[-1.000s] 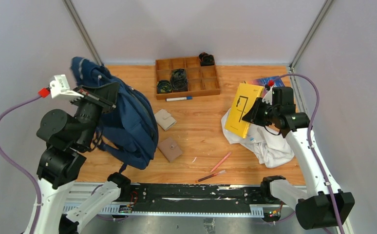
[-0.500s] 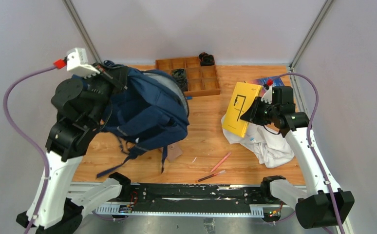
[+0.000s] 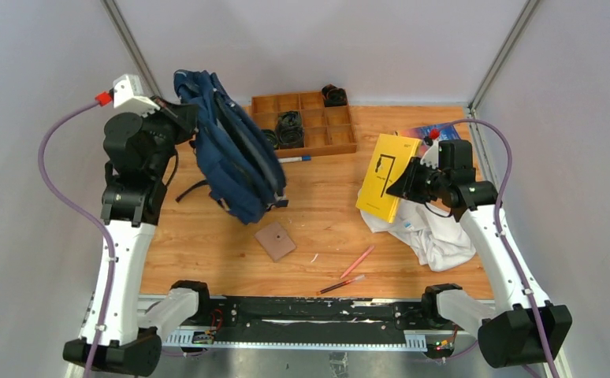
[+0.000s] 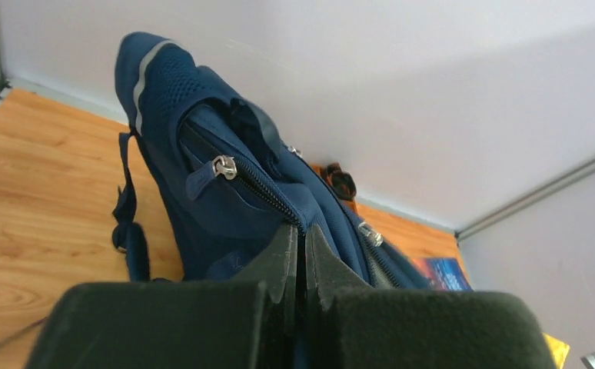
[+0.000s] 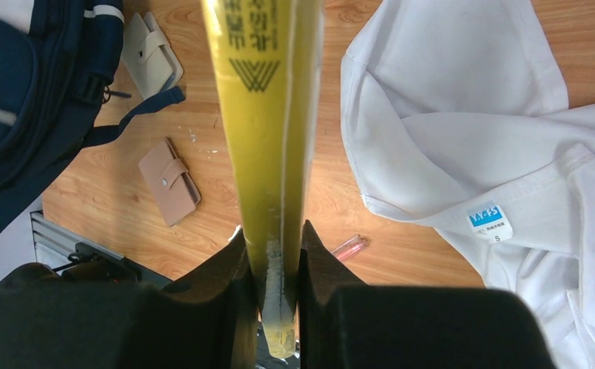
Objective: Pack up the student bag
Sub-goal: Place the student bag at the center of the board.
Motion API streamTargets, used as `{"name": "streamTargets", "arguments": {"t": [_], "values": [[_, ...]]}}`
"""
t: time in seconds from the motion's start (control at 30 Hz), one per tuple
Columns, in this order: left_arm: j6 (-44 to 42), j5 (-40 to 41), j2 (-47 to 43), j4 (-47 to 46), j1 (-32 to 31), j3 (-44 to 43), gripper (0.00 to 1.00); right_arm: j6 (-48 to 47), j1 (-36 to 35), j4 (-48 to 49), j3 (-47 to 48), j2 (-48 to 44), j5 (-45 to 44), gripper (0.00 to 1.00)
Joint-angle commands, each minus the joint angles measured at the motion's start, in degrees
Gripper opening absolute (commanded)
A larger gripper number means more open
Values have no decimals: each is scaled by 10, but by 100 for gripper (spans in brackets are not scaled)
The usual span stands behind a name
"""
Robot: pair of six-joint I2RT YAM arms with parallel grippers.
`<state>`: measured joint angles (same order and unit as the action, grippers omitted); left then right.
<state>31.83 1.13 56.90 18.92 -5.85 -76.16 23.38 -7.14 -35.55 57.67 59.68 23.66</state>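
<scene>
- Hanging from the closed left jaws by a thin pinch of fabric, backpack [image 3: 235, 153] could slip free.
- Right jaws clamp yellow book [image 3: 384, 177] by one edge; it may pivot.

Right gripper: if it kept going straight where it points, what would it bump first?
Probably the bare wooden table, short of the navy blue fabric backpack. The right gripper slants downward, so the yellow book it holds would touch first. Depth is hard to judge.
</scene>
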Motion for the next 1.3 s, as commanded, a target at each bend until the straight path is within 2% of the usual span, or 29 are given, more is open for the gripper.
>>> {"name": "streamTargets", "arguments": {"t": [0.0, 0.13, 0.17, 0.23, 0.27, 0.33, 0.43, 0.6, 0.77, 0.9, 1.0, 1.27], "values": [[28, -16, -101, -76, 33, 83, 0, 7, -9, 45, 1, -5, 24, 0], [89, 24, -221, -1, 33, 210, 0, 7, -10, 48, -1, 1, 26, 0], [103, 30, -248, 24, 33, 233, 12, 7, -10, 48, -1, 2, 28, 0], [124, 51, -294, 98, 33, 260, 68, 7, -10, 48, -1, 4, 34, 0], [123, 62, -312, 129, 33, 262, 85, 6, -10, 47, -2, 4, 35, 0], [102, 75, -339, 157, 33, 256, 99, 8, -12, 48, -5, 6, 39, 0], [53, 106, -332, 181, 32, 209, 100, 11, -13, 53, -9, 11, 52, 0], [-36, 112, -266, 206, 33, 120, 100, 13, -21, 61, -15, 18, 82, 0], [-92, 156, -209, 220, 32, 60, 100, 21, -56, 100, -24, 41, 147, 0], [-109, 157, -172, 229, 32, 32, 100, 19, -96, 139, -22, 116, 194, 0], [-115, 128, -154, 227, 33, 26, 100, 5, -104, 140, -6, 203, 210, 0], [-154, 52, -118, 242, 33, 53, 100, -31, -104, 107, 16, 333, 144, 0]]}}
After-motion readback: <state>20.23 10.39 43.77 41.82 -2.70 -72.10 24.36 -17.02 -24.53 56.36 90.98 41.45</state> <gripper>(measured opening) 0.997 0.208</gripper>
